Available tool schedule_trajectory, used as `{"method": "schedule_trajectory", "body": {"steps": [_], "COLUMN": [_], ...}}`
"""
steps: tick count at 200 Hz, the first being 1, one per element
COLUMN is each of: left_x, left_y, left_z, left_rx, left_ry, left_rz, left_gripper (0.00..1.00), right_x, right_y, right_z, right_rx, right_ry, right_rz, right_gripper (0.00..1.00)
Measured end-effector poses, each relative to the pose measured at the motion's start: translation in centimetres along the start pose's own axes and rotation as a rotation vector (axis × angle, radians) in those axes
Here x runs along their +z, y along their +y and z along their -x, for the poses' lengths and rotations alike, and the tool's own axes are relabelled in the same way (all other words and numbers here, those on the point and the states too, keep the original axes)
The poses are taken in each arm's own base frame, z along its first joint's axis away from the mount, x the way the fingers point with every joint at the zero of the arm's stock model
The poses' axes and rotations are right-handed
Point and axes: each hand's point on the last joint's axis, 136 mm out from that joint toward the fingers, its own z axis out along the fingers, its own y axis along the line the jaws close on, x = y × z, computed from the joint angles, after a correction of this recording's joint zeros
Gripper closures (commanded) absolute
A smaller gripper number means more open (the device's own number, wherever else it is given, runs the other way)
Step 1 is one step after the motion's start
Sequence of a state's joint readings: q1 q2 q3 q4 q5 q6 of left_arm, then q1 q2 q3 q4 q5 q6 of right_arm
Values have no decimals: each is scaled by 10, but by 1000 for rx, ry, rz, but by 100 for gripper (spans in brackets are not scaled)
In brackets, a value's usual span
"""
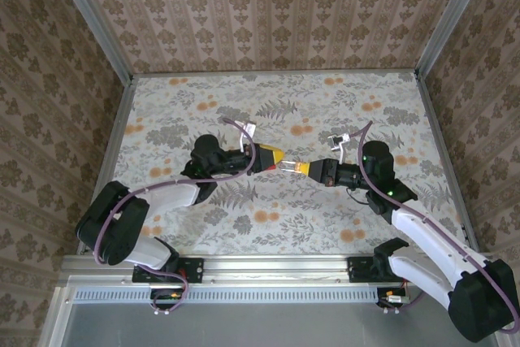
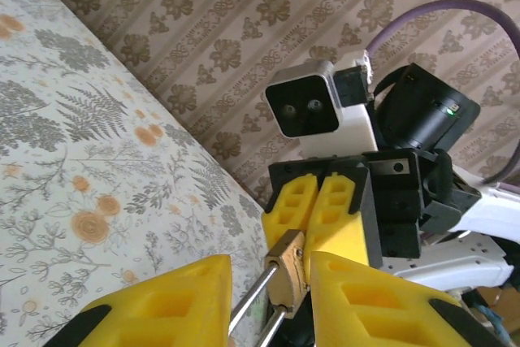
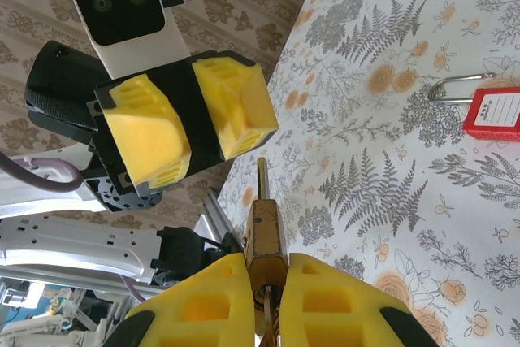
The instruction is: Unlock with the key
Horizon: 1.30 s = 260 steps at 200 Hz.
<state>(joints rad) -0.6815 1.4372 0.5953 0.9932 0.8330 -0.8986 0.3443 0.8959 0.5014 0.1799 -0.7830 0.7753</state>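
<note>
Brass padlock (image 3: 266, 237) sits nearest, its body pinched in the right gripper (image 3: 266, 272), whose jaws are pressed together on it so that the shackle (image 3: 262, 176) sticks out toward the left gripper (image 2: 272, 286). This holds the lock in mid-air over the middle of the table (image 1: 341, 225), probably so the other arm can work on it. The left fingers (image 2: 162, 298) are spread on either side of the shackle with gaps showing, so they are around it but not pinching. Farther off, a red padlock lies flat on the table, well apart from both grippers. I cannot tell which edge it is nearer. Though the key is at the brass lock's base, between the right fingers, I judge the unlocking not yet begun.
</note>
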Motion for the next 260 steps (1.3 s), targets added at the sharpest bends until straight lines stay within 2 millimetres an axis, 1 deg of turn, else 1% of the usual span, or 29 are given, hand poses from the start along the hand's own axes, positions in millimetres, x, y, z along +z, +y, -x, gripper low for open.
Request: {"method": "schedule_trajectory", "body": {"steps": [13,25,45,79,87,125,141,158,190,208,233,260], "left_x": [1,2,0,-1,-1,3,4,5,3,2,1,0], "left_y": [-2,-2,0,2,3,3,5,5,1,-2,-2,-2], "left_z": [-4,-6,-9,-13,-15,-23,-22,-19,-14,-13,-13,-12], "left_rx": [-2,-6,-2,-3,-6,-16,-18,-20,-5,2,-2,3], "left_ry": [14,22,27,45,52,72,66,53,42,46,50,47], "left_rz": [-10,-7,6,23,26,25,23,14,-6,-22,-25,-28], "left_gripper": [68,62,58,58,61,86,100,100,100,100,100,100], "right_x": [-1,-1,-2,-3,-3,-3,-3,-3,-7,-9,-12,-13], "right_y": [1,1,2,4,4,7,8,6,10,12,8,9], "right_z": [1,2,2,3,3,5,7,9,11,12,12,14], "right_rx": [-8,-14,-17,-23,-24,-32,-31,-26,-39,-43,-20,2], "right_ry": [-7,-11,-14,-21,-22,-29,-34,-42,-58,-67,-75,-79], "right_rz": [-2,-2,-1,2,2,11,15,12,21,25,35,51], "right_gripper": [94,94,94,94,95,95,96,96,97,98,99,99]}}
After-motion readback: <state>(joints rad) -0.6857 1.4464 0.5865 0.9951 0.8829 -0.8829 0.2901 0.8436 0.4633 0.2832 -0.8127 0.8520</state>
